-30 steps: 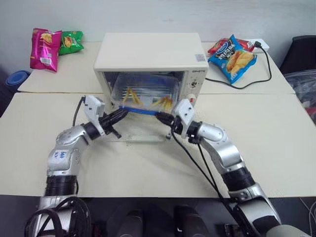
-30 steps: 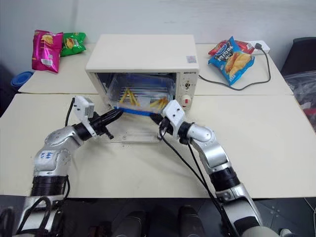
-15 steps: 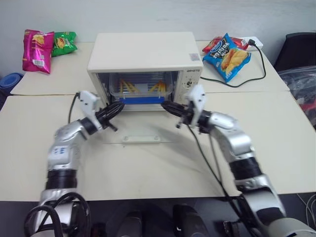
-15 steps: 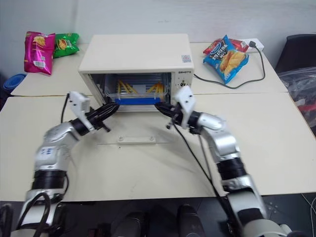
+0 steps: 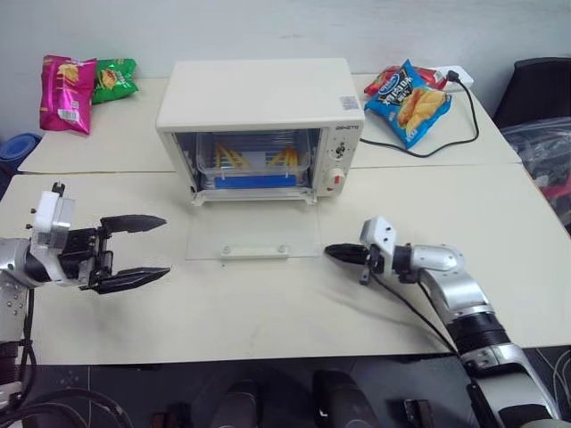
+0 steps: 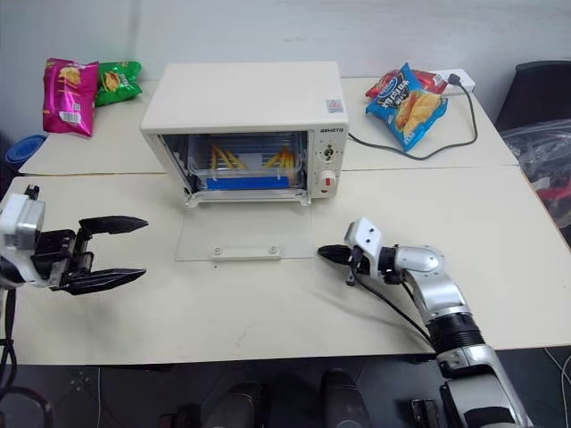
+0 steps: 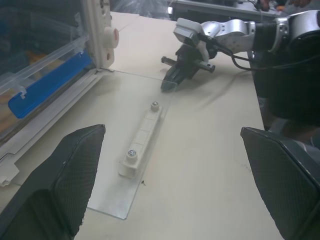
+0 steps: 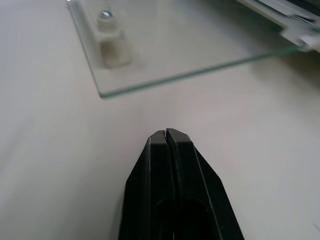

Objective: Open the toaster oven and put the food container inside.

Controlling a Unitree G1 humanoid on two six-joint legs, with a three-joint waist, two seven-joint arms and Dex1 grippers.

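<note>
No legible text; toaster oven [image 5: 268,94] panel label & snack bags [image 5: 412,100] unreadable

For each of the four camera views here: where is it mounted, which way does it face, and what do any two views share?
Left and right eye views: on the head, looking forward and down at the toaster oven holding the food container; both arms show.
Left wrist view: along the open left pincer toward the lowered glass door and the right pincer.
Right wrist view: along the shut right pincer, at the door's corner.
Shared: the door handle.
</note>
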